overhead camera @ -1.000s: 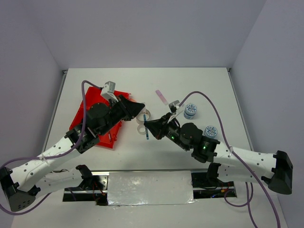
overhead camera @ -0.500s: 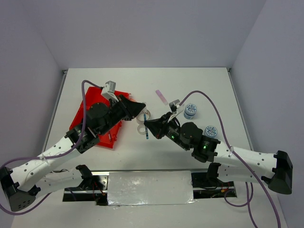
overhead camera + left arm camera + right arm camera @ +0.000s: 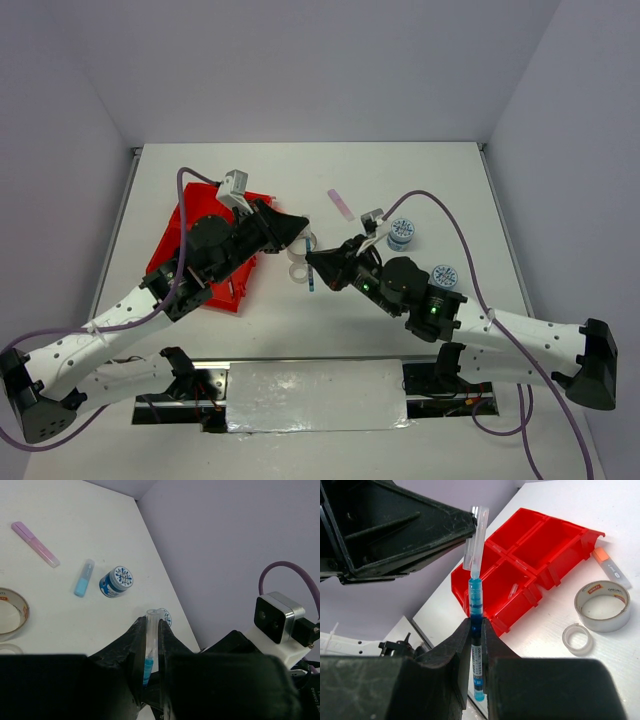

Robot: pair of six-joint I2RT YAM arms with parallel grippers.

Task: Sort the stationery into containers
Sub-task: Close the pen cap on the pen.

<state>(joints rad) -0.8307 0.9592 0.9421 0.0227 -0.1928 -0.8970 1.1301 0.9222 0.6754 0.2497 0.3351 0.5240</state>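
Pinched in left gripper (image 3: 152, 630): clear cap (image 3: 151, 625) | pinched in right gripper (image 3: 476, 625): blue pen (image 3: 474, 592) | risk: cap probably separated under opposed pull, pen dropped

I can read nothing here: the red label (image 3: 594, 586) on the tape ring (image 3: 601, 606) at three o'clock and the print on the blue pen (image 3: 475, 602) are too small.

**Both grippers clamped on one pen**

The left arm (image 3: 120, 315) reaches forward and to the right from its base. The left gripper (image 3: 301, 226) pinches the clear upper end of the pen (image 3: 475, 597). The right arm (image 3: 520, 335) stretches leftward, and the right gripper (image 3: 476, 626) is closed on the pen's lower barrel. The two grippers meet nose to nose at the pen.
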